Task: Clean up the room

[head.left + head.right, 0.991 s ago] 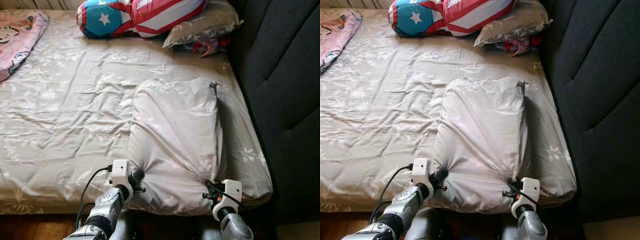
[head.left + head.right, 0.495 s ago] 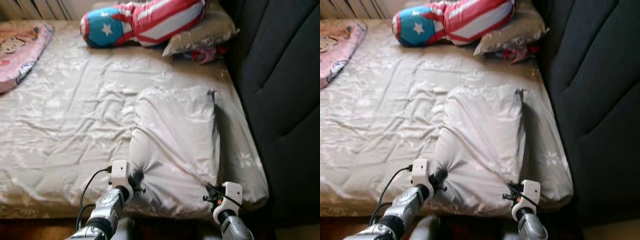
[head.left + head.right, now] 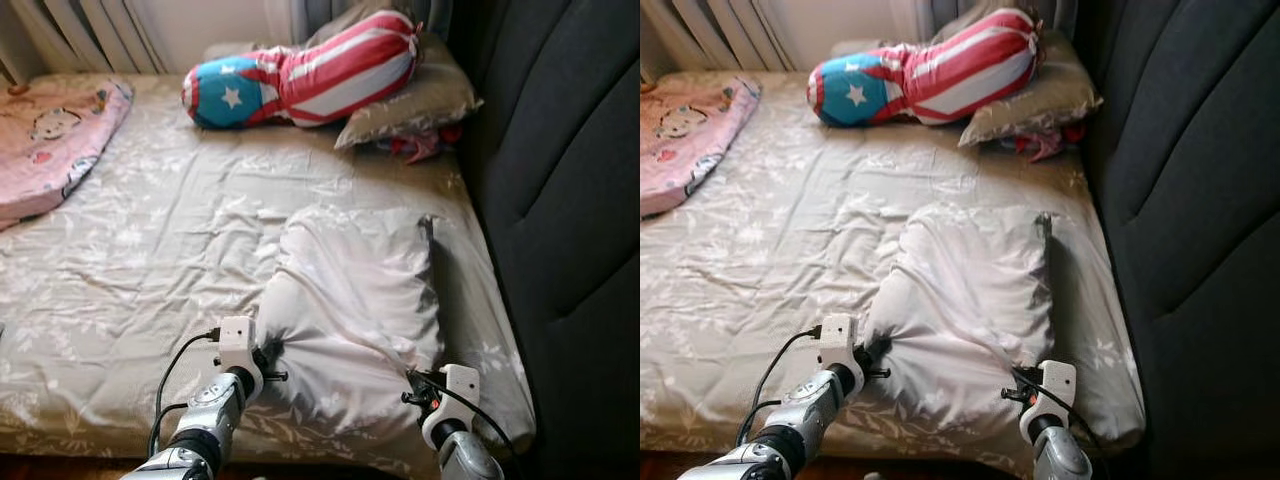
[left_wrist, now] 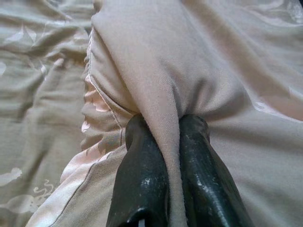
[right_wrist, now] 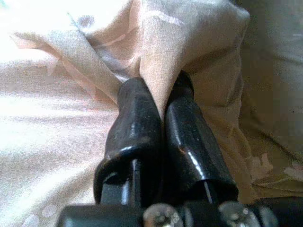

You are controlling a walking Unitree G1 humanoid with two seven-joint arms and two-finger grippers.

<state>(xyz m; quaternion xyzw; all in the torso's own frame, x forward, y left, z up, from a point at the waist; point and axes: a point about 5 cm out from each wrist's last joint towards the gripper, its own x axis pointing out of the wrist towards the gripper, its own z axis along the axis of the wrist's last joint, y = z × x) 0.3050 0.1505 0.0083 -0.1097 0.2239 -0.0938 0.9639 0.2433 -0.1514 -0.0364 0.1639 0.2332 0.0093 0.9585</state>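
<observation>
so both grippers are latched onto the same grey pillow, which lies on the bed at the near edge, over on the right side close to the dark padded headboard. the left gripper has its 2 black fingers pinched together with a fold of the pillowcase squeezed between them, right at the pillow's near left corner, and you can see the fabric bunching up into creases that run toward that spot. the right gripper is doing the same at the near right corner, fingers clamped tight on a bunched bit of cloth. the pillow looks pulled narrow at the near end between the 2 grips and stays wider at the far end. the sheet has a pale leaf print and is pretty rumpled. at the far end of the bed there's a long cushion with red and white stripes and a blue end with a white star, leaning on another grey pillow, with something red peeking out under that one. a pink blanket sits at the far left side.
</observation>
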